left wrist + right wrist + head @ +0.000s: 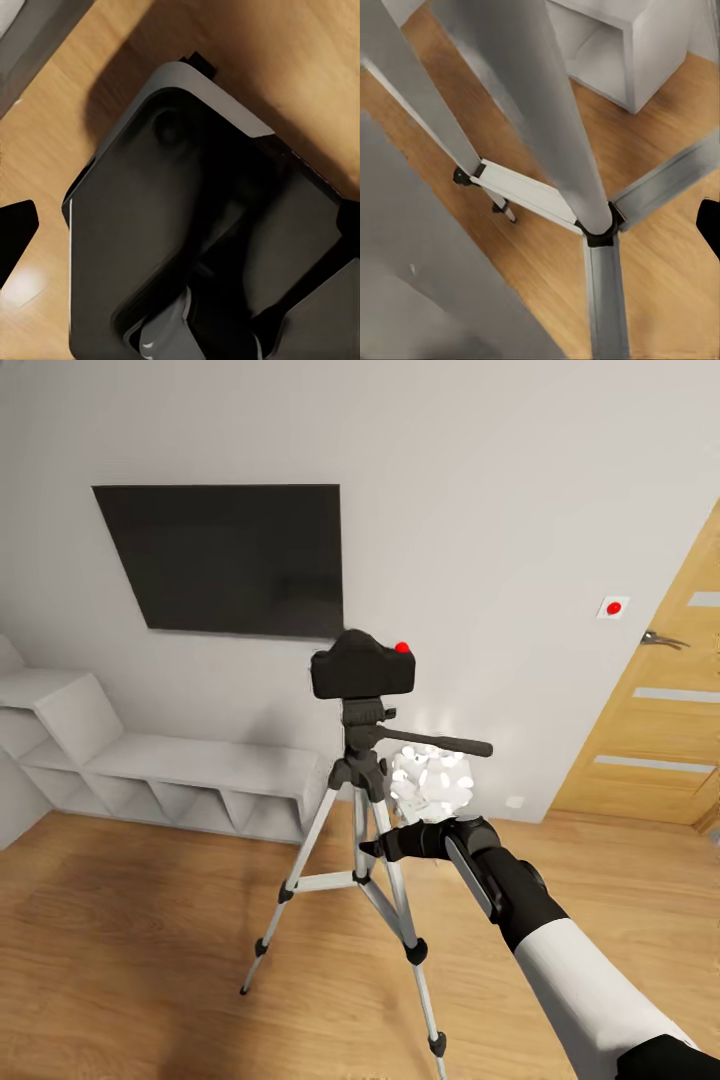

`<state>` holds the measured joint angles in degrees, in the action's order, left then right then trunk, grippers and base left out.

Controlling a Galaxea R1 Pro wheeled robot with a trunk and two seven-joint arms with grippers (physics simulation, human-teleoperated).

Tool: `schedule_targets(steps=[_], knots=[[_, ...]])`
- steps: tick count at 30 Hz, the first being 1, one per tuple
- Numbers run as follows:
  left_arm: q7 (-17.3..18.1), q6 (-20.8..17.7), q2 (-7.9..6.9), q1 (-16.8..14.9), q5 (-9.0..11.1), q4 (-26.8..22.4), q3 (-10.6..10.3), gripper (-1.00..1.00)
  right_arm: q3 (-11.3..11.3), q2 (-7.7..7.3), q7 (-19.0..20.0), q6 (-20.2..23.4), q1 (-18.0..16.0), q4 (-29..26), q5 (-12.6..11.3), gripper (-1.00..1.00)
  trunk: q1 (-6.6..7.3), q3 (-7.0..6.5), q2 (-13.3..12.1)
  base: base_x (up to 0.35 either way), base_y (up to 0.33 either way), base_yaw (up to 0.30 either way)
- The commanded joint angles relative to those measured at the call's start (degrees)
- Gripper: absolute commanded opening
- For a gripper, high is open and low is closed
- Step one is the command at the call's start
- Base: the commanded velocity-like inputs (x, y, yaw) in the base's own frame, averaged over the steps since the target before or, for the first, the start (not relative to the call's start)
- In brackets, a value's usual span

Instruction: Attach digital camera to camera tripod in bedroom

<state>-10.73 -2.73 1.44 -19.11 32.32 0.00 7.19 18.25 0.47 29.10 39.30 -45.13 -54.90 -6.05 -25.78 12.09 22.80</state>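
Observation:
The digital camera (pixel 362 665), black with a red dot on top, sits on the head of the camera tripod (pixel 362 760) in the middle of the bedroom's wood floor. The tripod's pan handle (pixel 440 743) points right. My right gripper (pixel 374 850) reaches in from the lower right and is level with the tripod's upper legs, well below the camera. In the right wrist view the silver legs (pixel 551 112) and the centre brace (pixel 521 191) are very close, and one black fingertip (pixel 709 226) sits far out at the edge, so the gripper stands open. My left gripper (pixel 180 232) hangs open over the robot's dark base (pixel 150 225).
A wall TV (pixel 225 555) hangs behind the tripod, above a low white shelf unit (pixel 190 765). A white clustered-shade lamp (pixel 432 780) stands just behind the right arm. A wooden door (pixel 660 710) is at the right, with a red-dot switch (pixel 612 607) beside it.

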Motion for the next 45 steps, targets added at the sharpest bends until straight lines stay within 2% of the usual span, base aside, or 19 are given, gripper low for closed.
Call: schedule_targets(steps=[1,14,30,34,39,42,44,45], knots=[[-0.2,-0.1,0.02,0.0,-0.3,0.0,0.5,1.00,0.0,-0.07,-0.2,0.5,-0.1,0.0,-0.6,1.00,0.00,0.11,0.1,-0.295,0.000,0.000],[-0.2,-0.1,0.04,0.0,-0.3,0.0,0.5,1.00,0.0,-1.03,-0.1,0.8,-0.1,-0.1,-1.0,1.00,0.00,0.11,0.1,-0.328,0.000,0.000],[-0.2,-0.1,0.06,0.0,-0.4,0.0,0.5,1.00,-0.1,-3.44,0.0,0.9,-0.1,0.0,-1.2,1.00,0.00,0.11,0.1,-0.335,0.000,0.000],[-0.2,-0.1,0.06,0.0,-0.4,0.0,0.4,1.00,-0.1,-4.99,0.0,0.4,0.2,0.0,-1.1,1.00,0.00,0.11,0.1,-0.335,0.000,0.000],[-0.2,-0.1,0.04,0.0,-0.4,0.0,0.5,1.00,-0.1,-7.86,-0.1,-0.1,2.3,0.3,-1.1,1.00,0.00,0.11,0.1,-0.289,0.000,0.000],[-0.2,-0.1,-0.01,0.0,-0.4,0.0,0.5,1.00,-0.2,-10.59,-0.2,-0.4,6.4,2.4,-1.2,1.00,0.00,0.11,0.1,-0.099,0.000,0.000],[-0.2,-0.1,-0.01,0.0,-0.4,0.0,0.5,1.00,-0.2,-11.42,-0.2,-1.0,8.5,4.3,-1.1,1.00,0.00,0.11,0.1,-0.047,0.000,0.000],[-0.2,-0.1,-0.05,0.0,-0.4,0.0,0.5,1.00,-0.2,-12.02,-0.2,-2.3,10.6,6.8,-1.1,1.00,0.00,0.11,0.1,-0.027,0.000,0.000]])
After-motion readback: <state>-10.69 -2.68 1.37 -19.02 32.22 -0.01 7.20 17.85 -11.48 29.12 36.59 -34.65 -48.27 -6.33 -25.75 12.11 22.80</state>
